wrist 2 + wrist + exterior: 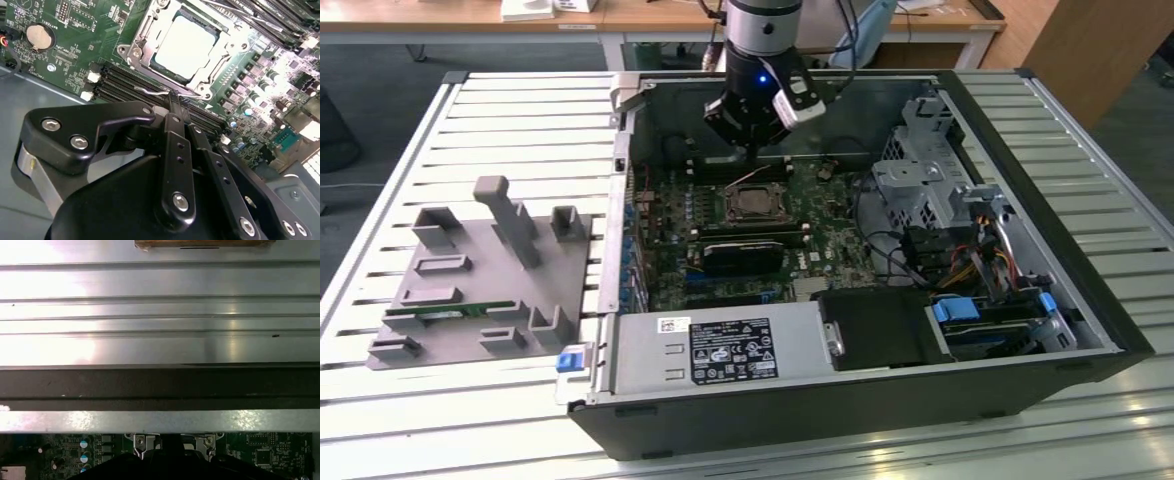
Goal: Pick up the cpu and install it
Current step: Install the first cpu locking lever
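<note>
Silver-grey square cpu (184, 41) seated in its socket frame (145, 47) — gripper (172, 100) fingers together, empty.

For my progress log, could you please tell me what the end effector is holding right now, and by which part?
Nothing that can be made out. The cpu sits in its socket on the motherboard, apart from the end effector, whose tips are beside the socket's wire lever.

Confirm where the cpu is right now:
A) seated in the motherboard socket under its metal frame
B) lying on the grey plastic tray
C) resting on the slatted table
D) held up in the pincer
A: in the second wrist view the cpu lies flat in the socket frame, beyond the pincer.
</note>
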